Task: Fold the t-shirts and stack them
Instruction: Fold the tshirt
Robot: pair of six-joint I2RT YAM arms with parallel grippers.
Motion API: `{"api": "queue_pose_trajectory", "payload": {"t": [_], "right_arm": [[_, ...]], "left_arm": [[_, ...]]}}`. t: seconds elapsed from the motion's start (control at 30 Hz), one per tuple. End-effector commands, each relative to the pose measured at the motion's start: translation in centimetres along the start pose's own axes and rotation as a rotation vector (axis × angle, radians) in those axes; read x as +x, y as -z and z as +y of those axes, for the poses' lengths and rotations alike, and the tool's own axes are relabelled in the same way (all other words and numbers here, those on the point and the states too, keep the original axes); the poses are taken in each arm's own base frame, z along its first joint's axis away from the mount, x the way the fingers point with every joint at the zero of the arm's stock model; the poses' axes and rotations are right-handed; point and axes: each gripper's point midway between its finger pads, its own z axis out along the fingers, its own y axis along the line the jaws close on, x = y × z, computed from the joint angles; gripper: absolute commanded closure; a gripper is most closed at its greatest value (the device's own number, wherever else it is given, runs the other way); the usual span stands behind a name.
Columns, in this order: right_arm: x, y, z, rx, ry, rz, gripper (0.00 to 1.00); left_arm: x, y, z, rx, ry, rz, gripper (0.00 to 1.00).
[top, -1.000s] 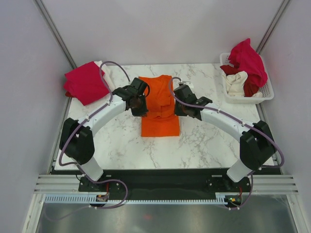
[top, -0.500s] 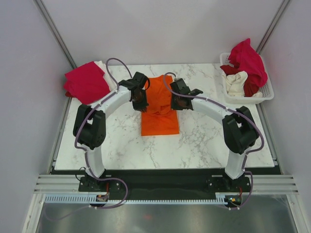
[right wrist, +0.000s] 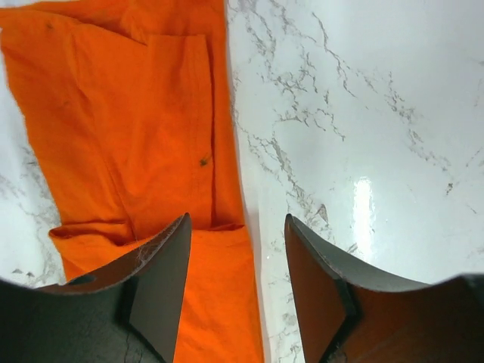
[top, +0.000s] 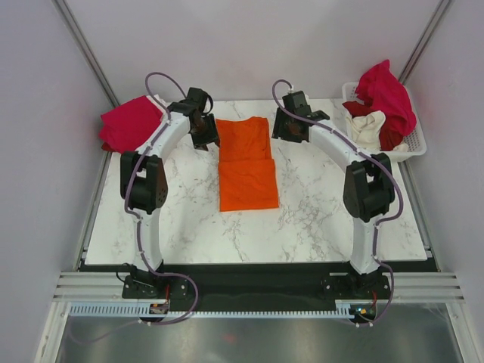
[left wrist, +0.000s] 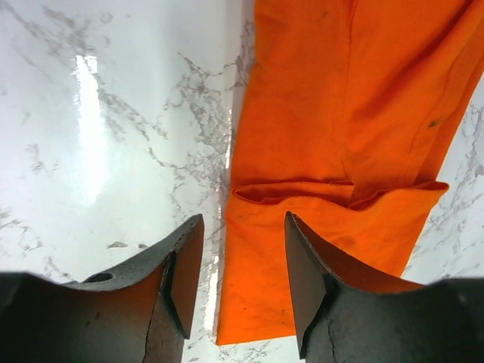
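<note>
A bright orange t-shirt lies flat in the middle of the table, folded into a long strip with a fold line across its middle. My left gripper hovers open at the shirt's far left edge, nothing between its fingers. My right gripper hovers open at the far right edge, also empty. In the left wrist view the orange t-shirt lies under and right of the left gripper. In the right wrist view the orange t-shirt lies under and left of the right gripper.
A folded crimson-pink t-shirt sits at the table's back left corner. A white slotted basket at the back right holds a crimson t-shirt, a cream one and a dark red one. Grey walls close in both sides.
Both grippers were shut on the bunched orange shirt; they carried its top layer toward the far edge, laid it flat and opened. Both arms now reach further back.
</note>
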Motion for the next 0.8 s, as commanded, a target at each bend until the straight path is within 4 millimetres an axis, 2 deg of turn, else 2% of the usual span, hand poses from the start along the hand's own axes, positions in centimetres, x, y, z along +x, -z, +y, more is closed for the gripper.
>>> {"api": "queue_pose_trajectory", "payload": {"t": [0.0,0.07,0.1,0.13,0.17,0.2,0.27,0.3,0.33,0.37,0.4,0.43,0.47,0.5,0.57,0.6,0.7,0.77], "right_arm": [[0.3,4.2,1.1,-0.082,0.036,-0.01,0.39],[1.9,4.8,1.1,-0.119,0.031,0.017,0.4],[3.6,5.3,1.3,-0.17,0.026,0.047,0.4],[4.5,5.5,1.4,-0.2,0.022,0.064,0.4],[5.4,5.8,1.4,-0.218,0.021,0.079,0.4],[7.1,6.2,0.9,-0.225,0.018,0.103,0.4],[8.7,7.0,0.6,-0.253,0.01,0.131,0.39],[9.9,7.6,-0.1,-0.257,0.008,0.139,0.39],[10.8,7.9,-0.2,-0.273,0.009,0.151,0.38],[11.4,8.3,-0.4,-0.285,0.007,0.161,0.32],[12.8,8.5,-1.0,-0.3,-0.003,0.178,0.3],[13.5,8.8,-0.8,-0.331,-0.012,0.19,0.29],[14.5,9.4,0.2,-0.4,-0.032,0.231,0.28],[15.7,9.1,0.2,-0.431,-0.045,0.248,0.28],[17.2,9.4,0.9,-0.489,-0.081,0.295,0.29],[18.1,9.0,0.6,-0.493,-0.093,0.305,0.3],[19.7,8.4,0.1,-0.49,-0.118,0.341,0.34],[20.2,8.0,-0.2,-0.48,-0.125,0.352,0.35]], "left_arm": [[-0.8,4.2,0.1,-0.028,-0.075,-0.066,0.46],[-0.2,5.1,0.4,-0.029,-0.076,-0.066,0.46],[1.4,4.8,0.7,-0.036,-0.074,-0.031,0.47],[1.9,5.9,0.5,-0.025,-0.071,-0.039,0.48],[2.8,5.9,0.6,-0.028,-0.072,-0.029,0.48],[4.9,5.3,0.9,-0.037,-0.081,0.007,0.48],[6.5,6.2,0.5,-0.001,-0.08,0.005,0.48],[9.2,5.4,0.9,0.02,-0.081,0.069,0.49],[9.6,5.1,0.3,0.069,-0.083,0.056,0.49],[10.0,5.8,-0.2,0.121,-0.089,0.043,0.49],[12.5,5.0,0.3,0.146,-0.084,0.105,0.49],[13.3,5.0,0.4,0.164,-0.079,0.111,0.49],[13.1,5.2,0.0,0.201,-0.079,0.08,0.49],[14.8,4.6,0.7,0.201,-0.069,0.115,0.49],[15.3,4.3,0.7,0.221,-0.05,0.109,0.49],[16.1,4.2,1.1,0.221,-0.043,0.121,0.49],[16.8,4.0,1.2,0.237,-0.026,0.121,0.49],[17.1,3.9,1.3,0.242,-0.023,0.125,0.49]]}}
